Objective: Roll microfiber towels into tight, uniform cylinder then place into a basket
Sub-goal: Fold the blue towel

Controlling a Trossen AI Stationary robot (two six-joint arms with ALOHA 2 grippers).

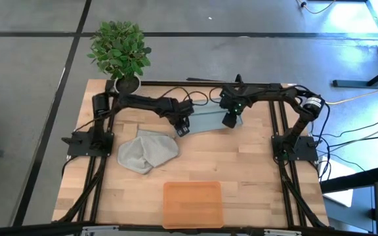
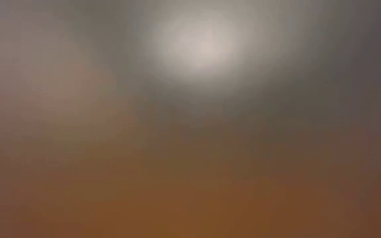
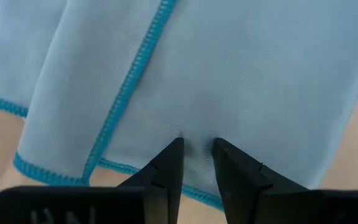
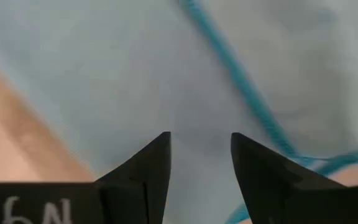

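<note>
Pale blue-teal microfiber towel point(image 1: 210, 120) lies flat at desk's far middle: light, limp, will bunch. Left pincer point(image 3: 196, 144) and right pincer point(image 4: 200, 138) pinch its fabric w/ narrow gaps; better grip stitched hem.

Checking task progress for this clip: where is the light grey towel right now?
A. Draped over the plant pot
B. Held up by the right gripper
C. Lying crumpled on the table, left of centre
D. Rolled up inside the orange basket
C: in the high view the grey towel lies loosely bunched on the wooden table, apart from the orange basket, while both grippers work at the blue towel.
</note>
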